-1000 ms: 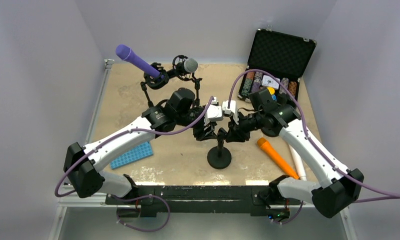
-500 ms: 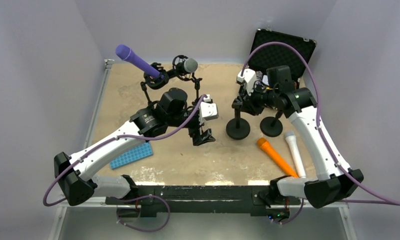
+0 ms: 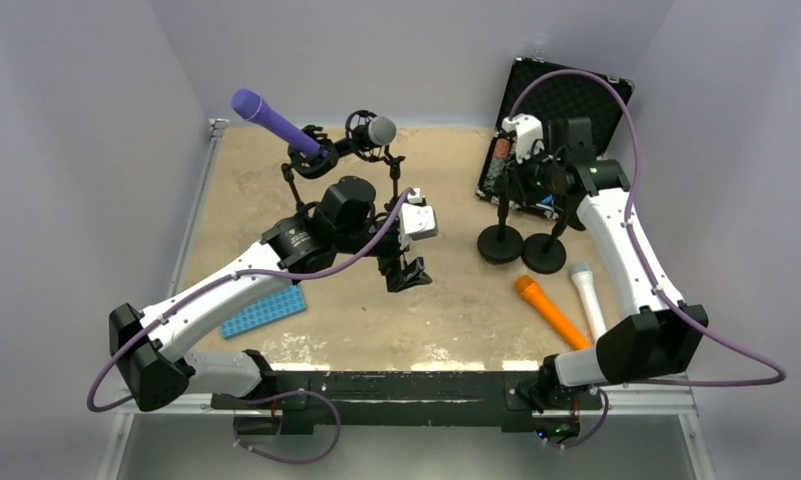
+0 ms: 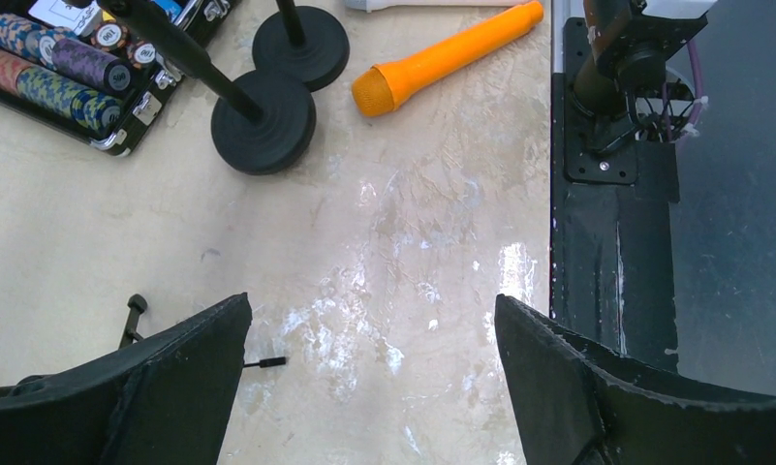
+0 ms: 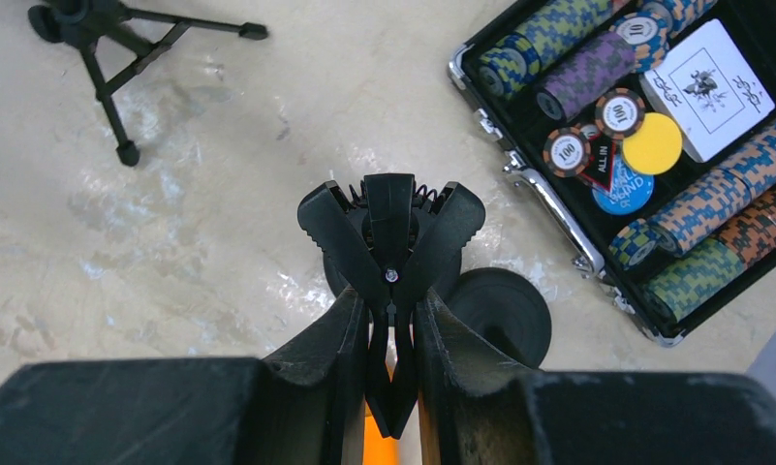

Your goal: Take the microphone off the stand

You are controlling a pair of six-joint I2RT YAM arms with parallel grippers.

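My left claw (image 3: 406,272) hangs wide open and empty over the middle of the table (image 3: 246,200), while my right claw (image 5: 391,300) is pinched shut on the clip (image 5: 391,218) of an empty stand (image 3: 499,243) at the far right. The purple microphone (image 3: 268,118) sits in its holder (image 3: 311,158) at the far left, beyond my left claw, slanting with its head up toward the far-left corner and its handle down-right in the holder. I judge the left arm much the nearer, and the pull should follow that slant.
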